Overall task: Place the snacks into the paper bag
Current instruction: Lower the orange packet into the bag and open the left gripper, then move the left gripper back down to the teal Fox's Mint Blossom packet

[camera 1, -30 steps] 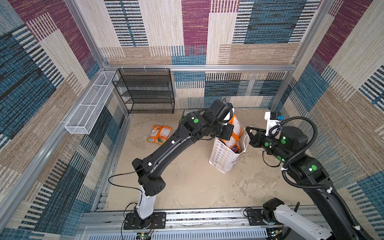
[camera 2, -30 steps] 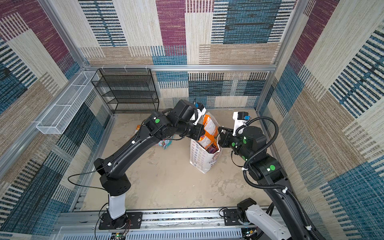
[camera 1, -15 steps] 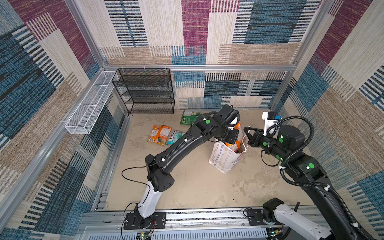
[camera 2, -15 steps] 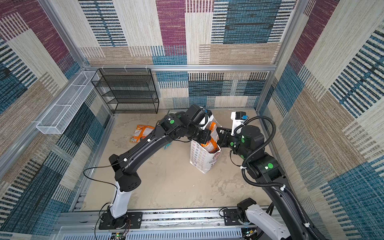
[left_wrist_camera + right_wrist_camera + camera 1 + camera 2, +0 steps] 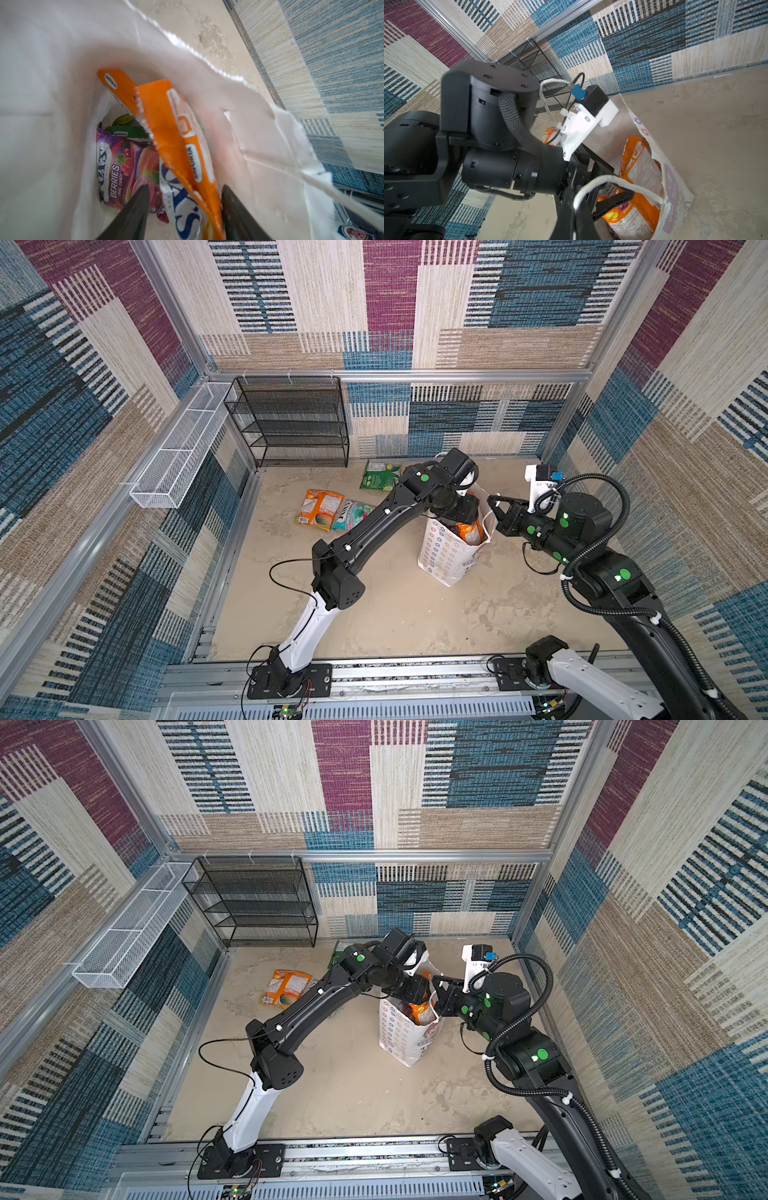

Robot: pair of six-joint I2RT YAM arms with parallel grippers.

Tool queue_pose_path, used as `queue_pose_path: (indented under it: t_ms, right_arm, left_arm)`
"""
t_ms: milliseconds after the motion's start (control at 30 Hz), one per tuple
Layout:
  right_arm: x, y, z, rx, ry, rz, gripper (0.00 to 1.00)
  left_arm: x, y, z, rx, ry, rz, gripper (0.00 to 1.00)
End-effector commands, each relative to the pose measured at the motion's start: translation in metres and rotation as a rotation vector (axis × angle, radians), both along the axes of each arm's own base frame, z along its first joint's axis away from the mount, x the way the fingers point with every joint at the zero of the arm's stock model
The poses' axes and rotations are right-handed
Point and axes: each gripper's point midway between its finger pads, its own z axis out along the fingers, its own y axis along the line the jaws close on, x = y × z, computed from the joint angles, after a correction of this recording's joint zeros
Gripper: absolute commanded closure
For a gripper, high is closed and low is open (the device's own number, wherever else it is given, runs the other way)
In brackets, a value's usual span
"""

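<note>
The paper bag (image 5: 446,556) (image 5: 399,1036), white with small flower prints, stands mid-floor. My left gripper (image 5: 465,514) (image 5: 185,189) reaches into its mouth and is open; an orange snack packet (image 5: 166,124) (image 5: 641,166) stands loose between its fingers. A purple berries packet (image 5: 122,170) and a green one (image 5: 126,128) lie deeper inside. My right gripper (image 5: 492,502) (image 5: 576,199) is shut on the bag's white loop handle (image 5: 623,185) at the rim. On the floor to the left lie an orange packet (image 5: 319,509), a teal multicolour packet (image 5: 353,514) and a green packet (image 5: 379,475).
A black wire shelf (image 5: 291,423) stands against the back wall at the left. A white wire basket (image 5: 178,456) hangs on the left wall. Patterned walls close in on three sides, and the arm bases sit on the front rail.
My left gripper has come down into the bag's mouth with the orange packet and its jaws have opened. The right gripper has kept hold of the handle.
</note>
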Motion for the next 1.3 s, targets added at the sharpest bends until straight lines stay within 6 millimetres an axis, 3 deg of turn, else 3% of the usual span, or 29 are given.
queue_pose_path:
  t_ms: [0,300,500,700,900,1067,1167,1267]
  right_arm:
    - [0.002,-0.004,0.009,0.027,-0.036,-0.030,1.00]
    - [0.007,-0.015,0.010,0.018,-0.052,-0.100,1.00]
    - [0.008,-0.014,0.009,0.020,-0.065,-0.097,1.00]
    - [0.007,-0.016,0.012,0.000,-0.088,-0.098,1.00]
    - [0.004,-0.018,0.012,-0.025,-0.122,-0.093,1.00]
    - [0.003,-0.017,0.012,-0.044,-0.142,-0.080,1.00]
    - [0.004,-0.017,0.010,-0.061,-0.149,-0.078,1.00]
    - [0.005,-0.017,0.007,-0.076,-0.149,-0.075,1.00]
  left_arm:
    - [-0.009,-0.002,0.022,-0.060,-0.002,-0.045,0.28]
    - [-0.047,0.019,0.115,-0.237,-0.059,-0.140,0.00]
    - [-0.051,0.032,0.133,-0.261,-0.076,-0.131,0.01]
    - [-0.063,0.059,0.180,-0.354,-0.092,-0.105,0.01]
    - [-0.059,0.122,0.173,-0.258,-0.095,0.073,0.01]
    - [-0.066,0.161,0.167,-0.255,-0.120,0.188,0.01]
    - [-0.069,0.198,0.151,-0.228,-0.143,0.299,0.01]
    - [-0.073,0.233,0.116,-0.253,-0.108,0.419,0.01]
